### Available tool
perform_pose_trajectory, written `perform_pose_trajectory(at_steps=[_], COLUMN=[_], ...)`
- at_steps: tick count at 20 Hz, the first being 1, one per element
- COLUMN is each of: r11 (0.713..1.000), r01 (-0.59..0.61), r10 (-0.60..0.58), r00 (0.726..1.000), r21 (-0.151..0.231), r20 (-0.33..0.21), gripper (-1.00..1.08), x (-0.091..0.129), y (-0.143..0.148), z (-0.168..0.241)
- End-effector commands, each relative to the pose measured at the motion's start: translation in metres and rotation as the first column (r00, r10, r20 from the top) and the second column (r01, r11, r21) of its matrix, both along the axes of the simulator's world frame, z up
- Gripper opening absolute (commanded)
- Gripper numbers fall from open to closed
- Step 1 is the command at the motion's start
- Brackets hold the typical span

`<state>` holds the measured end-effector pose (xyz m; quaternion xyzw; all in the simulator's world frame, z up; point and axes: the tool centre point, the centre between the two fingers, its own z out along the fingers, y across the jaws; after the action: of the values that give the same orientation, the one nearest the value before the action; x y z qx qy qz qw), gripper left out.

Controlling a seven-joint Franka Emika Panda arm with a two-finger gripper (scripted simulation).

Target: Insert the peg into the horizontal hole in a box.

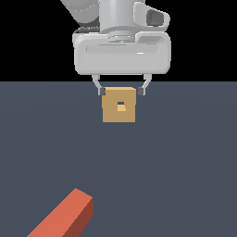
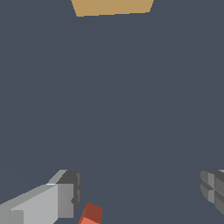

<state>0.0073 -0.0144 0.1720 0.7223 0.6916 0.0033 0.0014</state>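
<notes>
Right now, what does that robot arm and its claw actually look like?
A pale grey, glossy arm ends in a wide, rounded, light-grey hand block. Below it hangs the gripper: two thin grey fingers tipped with small dark pads. In the wrist view the fingers look blocky and grey, darker at the tips. No cables or markings show.

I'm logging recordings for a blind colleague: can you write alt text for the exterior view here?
A grey robot claw hangs open and empty, its two fingertips showing at the top corners of a small tan box with a square hole in its face. A red-orange peg lies apart on the dark floor, near the frame's lower left.
</notes>
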Motion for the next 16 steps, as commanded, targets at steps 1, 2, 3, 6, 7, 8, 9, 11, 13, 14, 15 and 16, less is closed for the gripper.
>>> perform_pose_trajectory(at_steps=[1, 2, 3, 6, 7, 8, 9, 11, 13, 14, 15, 16], r11=[1.000, 1.000, 1.000, 1.000, 0.999, 0.999, 0.998, 0.995, 0.989, 0.985, 0.981, 0.975], r01=[0.000, 0.001, 0.004, 0.026, 0.037, 0.051, 0.066, 0.102, 0.146, 0.170, 0.196, 0.223], r10=[0.000, -0.001, -0.004, -0.026, -0.037, -0.051, -0.066, -0.102, -0.146, -0.170, -0.196, -0.223], r00=[1.000, 1.000, 1.000, 1.000, 0.999, 0.999, 0.998, 0.995, 0.989, 0.985, 0.981, 0.975], r21=[0.000, 0.000, 0.000, 0.000, 0.000, -0.001, -0.001, -0.002, -0.002, -0.003, -0.003, -0.003], r20=[0.000, 0.000, 0.000, 0.000, 0.000, -0.001, -0.001, -0.001, -0.002, -0.002, -0.002, -0.003], gripper=[1.00, 1.00, 1.00, 1.00, 1.00, 1.00, 1.00, 1.00, 1.00, 1.00, 1.00, 1.00], x=[0.000, 0.000, -0.001, -0.004, -0.006, -0.008, -0.011, -0.018, -0.028, -0.034, -0.041, -0.048], y=[0.000, -0.001, -0.003, -0.017, -0.024, -0.032, -0.042, -0.065, -0.093, -0.108, -0.124, -0.140], z=[0.000, 0.000, -0.001, -0.006, -0.009, -0.012, -0.015, -0.024, -0.034, -0.040, -0.046, -0.053])
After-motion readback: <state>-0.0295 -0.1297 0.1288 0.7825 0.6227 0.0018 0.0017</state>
